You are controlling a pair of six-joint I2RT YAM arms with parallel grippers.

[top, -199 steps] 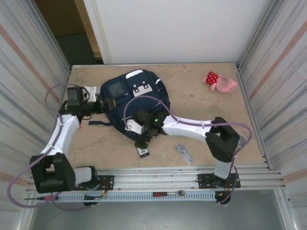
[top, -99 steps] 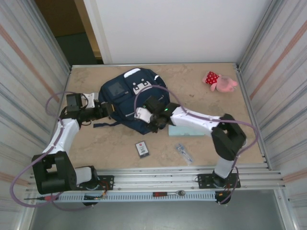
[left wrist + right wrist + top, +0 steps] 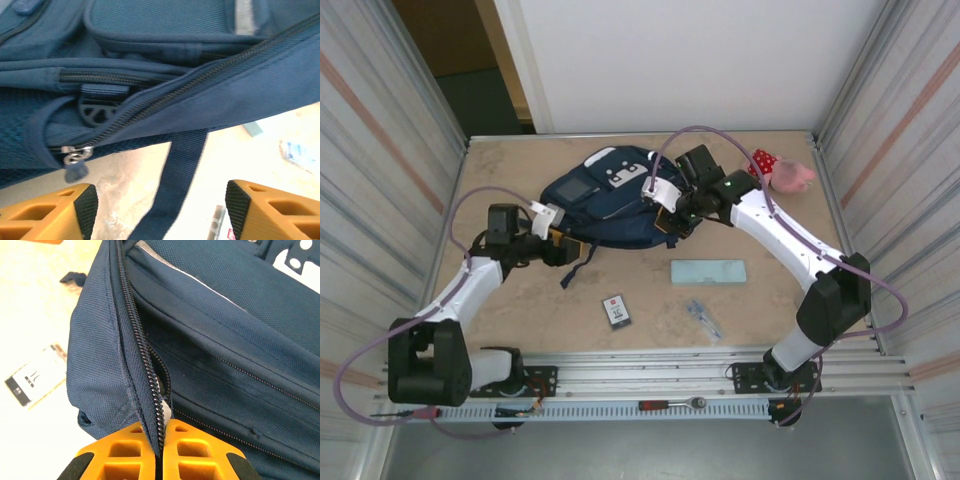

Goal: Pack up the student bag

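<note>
my right end effector (image 3: 159,439) has just clenched on the zip edge of the student bag (image 3: 605,200) and pulled it toward 12 o'clock on the table (image 3: 740,310); my left end effector (image 3: 159,202) waits released; opening the bag comes next, i think

The top view is lit brightly and evenly from above. Only soft, short shadows are cast on the table (image 3: 770,300) beside the student bag (image 3: 610,205), and the doorway (image 3: 460,60) at upper left is left dark. The side walls (image 3: 905,150) are splayed outward by wide-angle distortion. In the left wrist view the table at lower right is overexposed to near white, and the strap (image 3: 180,170) is rendered soft. In the right wrist view the zipper (image 3: 145,375) is rendered sharp, while the card (image 3: 35,377) at left is blurred and washed out.
</note>
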